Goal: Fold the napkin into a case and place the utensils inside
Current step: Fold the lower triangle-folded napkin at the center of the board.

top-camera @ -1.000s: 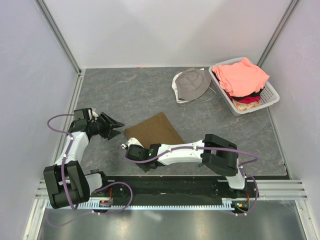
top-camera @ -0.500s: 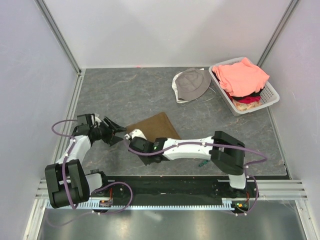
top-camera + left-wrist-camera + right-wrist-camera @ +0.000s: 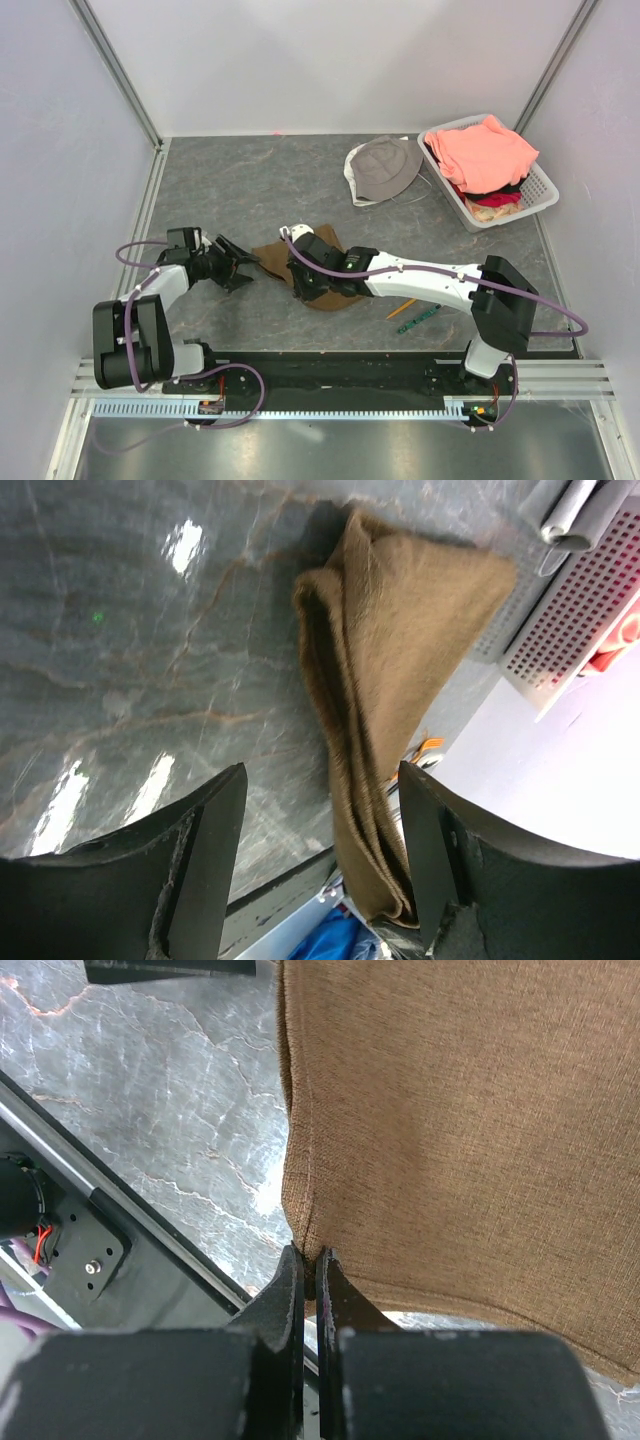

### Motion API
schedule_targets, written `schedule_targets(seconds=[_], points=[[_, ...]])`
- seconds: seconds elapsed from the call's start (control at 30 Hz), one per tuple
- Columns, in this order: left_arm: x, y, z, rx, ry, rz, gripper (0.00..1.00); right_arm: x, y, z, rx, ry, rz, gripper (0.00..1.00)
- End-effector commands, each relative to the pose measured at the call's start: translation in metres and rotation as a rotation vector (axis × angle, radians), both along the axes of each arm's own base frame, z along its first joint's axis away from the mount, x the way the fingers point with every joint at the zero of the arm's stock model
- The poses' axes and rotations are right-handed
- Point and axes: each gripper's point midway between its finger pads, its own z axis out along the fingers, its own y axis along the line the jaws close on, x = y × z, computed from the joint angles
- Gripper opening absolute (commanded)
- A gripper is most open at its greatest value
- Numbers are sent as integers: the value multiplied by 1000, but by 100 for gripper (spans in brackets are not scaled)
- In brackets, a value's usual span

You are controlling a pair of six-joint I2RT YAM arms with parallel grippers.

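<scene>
Left gripper stands with jaws wide apart, holding nothing, just left of the napkin. Napkin lies bunched and partly folded on the grey table, toward its near middle. Right gripper is clamped on the napkin's edge, fabric pinched between its fingers. Orange fork and green utensil lie side by side further right, apart from the cloth.

Left arm: bent low, reaching away from its base, wrist turned to the right.
Left tool: jaws spread wide, holding nothing, tips pointing right.
Right arm: stretched far to the left across the front, elbow near its base, forearm low.
Right tool: jaws pressed together, pinching an edge of the napkin.
</scene>
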Motion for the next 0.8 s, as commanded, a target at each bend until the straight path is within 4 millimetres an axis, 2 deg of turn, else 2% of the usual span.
schedule_targets(seconds=[0.0,0.2,0.33,0.5,0.57,0.67,0.7,0.77], points=[[27,-2,7,-22,-43,40,70,-3,7,22,101,18,14,0],[35,1,-5,-7,-8,47,70,2,5,25,115,14,3,0],[43,5,-16,18,13,62,69,-3,5,27,131,29,20,0],[61,-9,-23,23,14,15,65,-6,8,24,144,40,35,0],[64,-16,-31,17,34,-4,63,-8,9,20,145,48,47,0],[65,-10,-34,62,36,-7,46,-14,6,14,149,71,55,0],[69,-1,-35,121,36,14,38,-18,3,9,151,80,60,0],[69,10,-24,211,19,-6,26,-25,4,10,195,98,80,0]])
